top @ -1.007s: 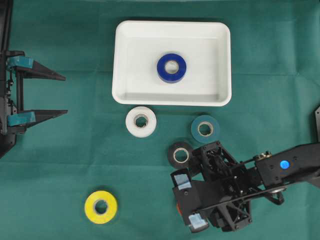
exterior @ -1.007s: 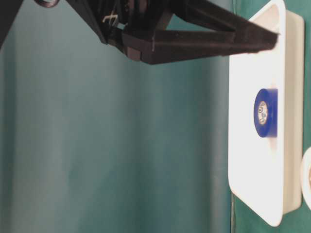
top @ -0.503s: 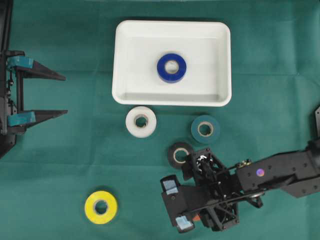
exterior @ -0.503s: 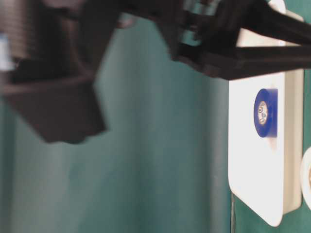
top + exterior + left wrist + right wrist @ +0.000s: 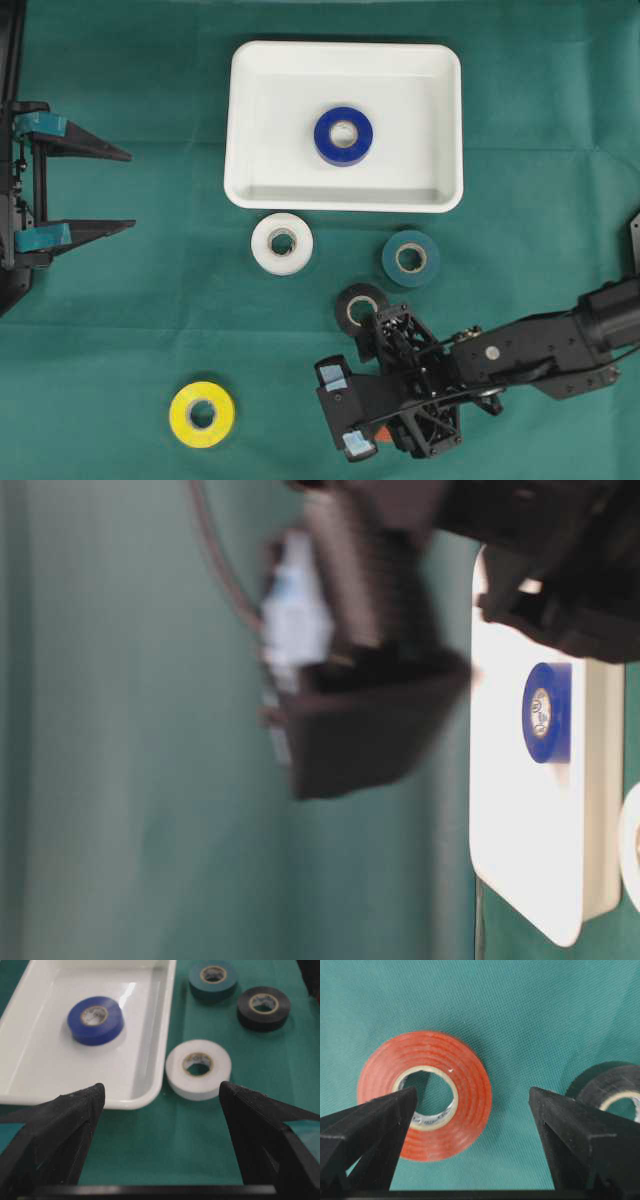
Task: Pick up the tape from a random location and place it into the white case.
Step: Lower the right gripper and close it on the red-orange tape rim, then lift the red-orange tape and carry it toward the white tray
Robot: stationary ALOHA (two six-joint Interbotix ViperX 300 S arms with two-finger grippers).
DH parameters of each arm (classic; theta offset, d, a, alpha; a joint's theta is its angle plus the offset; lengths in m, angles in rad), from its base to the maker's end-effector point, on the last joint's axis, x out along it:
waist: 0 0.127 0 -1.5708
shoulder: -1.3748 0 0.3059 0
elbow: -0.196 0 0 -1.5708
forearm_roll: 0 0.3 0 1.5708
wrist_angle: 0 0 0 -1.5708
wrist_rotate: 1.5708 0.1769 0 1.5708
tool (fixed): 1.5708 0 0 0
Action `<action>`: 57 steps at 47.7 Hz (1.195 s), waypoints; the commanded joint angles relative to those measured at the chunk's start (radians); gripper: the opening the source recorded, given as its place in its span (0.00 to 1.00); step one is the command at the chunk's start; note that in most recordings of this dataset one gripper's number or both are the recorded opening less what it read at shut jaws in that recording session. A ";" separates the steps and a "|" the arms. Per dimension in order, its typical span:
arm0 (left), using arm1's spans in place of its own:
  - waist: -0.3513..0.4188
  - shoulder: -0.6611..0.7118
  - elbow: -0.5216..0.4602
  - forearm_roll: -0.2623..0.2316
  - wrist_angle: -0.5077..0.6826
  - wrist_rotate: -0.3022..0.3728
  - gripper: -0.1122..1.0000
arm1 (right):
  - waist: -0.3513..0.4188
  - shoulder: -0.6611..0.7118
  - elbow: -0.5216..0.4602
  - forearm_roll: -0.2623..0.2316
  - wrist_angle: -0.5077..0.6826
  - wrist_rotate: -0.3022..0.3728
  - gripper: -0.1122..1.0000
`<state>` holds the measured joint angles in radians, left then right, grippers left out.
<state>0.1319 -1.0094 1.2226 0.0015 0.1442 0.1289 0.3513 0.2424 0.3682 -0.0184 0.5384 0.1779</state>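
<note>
— Where the right gripper (image 5: pixel 470 1125) hangs with jaws spread wide, what lies below?

— 1 red tape roll (image 5: pixel 425 1095), flat on the green cloth (image 5: pixel 120 330) (one finger overlaps its left edge), ungrasped. The white case (image 5: pixel 440 120) sits well apart.

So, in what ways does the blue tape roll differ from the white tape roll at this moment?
The blue tape roll lies inside the white case, while the white tape roll lies on the green cloth just outside the case's rim. The blue one is dark and stands out against the case; the white one nearly matches the case's colour. Both lie flat, hole upward, look similar in size, and no gripper touches them.
</note>
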 commanded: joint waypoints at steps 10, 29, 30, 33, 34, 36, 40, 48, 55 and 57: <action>-0.002 0.009 -0.012 -0.003 -0.005 0.000 0.94 | -0.014 0.028 -0.008 0.000 -0.018 0.000 0.92; -0.002 0.009 -0.012 -0.002 -0.005 0.000 0.94 | -0.023 0.029 -0.005 -0.003 -0.037 -0.008 0.65; -0.002 0.009 -0.012 -0.003 -0.005 0.000 0.94 | -0.021 0.029 -0.005 -0.005 -0.037 -0.009 0.60; -0.002 0.009 -0.012 -0.003 -0.005 0.000 0.94 | -0.018 0.029 -0.005 -0.003 -0.040 -0.009 0.48; -0.002 0.009 -0.012 -0.003 -0.005 0.000 0.94 | -0.018 0.029 -0.005 -0.005 -0.040 -0.009 0.44; -0.002 0.009 -0.011 -0.003 -0.005 0.000 0.94 | -0.015 0.028 -0.005 -0.003 -0.041 -0.009 0.36; -0.002 0.009 -0.011 -0.003 -0.005 0.000 0.94 | -0.015 0.029 -0.005 -0.003 -0.046 -0.008 0.36; -0.002 0.009 -0.012 -0.003 -0.003 0.000 0.94 | -0.015 0.028 -0.008 -0.002 -0.055 -0.002 0.36; -0.002 0.009 -0.012 -0.002 -0.002 0.000 0.94 | -0.015 0.008 -0.015 0.002 -0.020 0.000 0.36; -0.002 0.009 -0.012 -0.003 -0.002 0.000 0.94 | -0.015 -0.005 -0.020 0.002 -0.003 0.000 0.36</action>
<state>0.1319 -1.0094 1.2226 0.0000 0.1457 0.1289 0.3329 0.2853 0.3697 -0.0184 0.5139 0.1764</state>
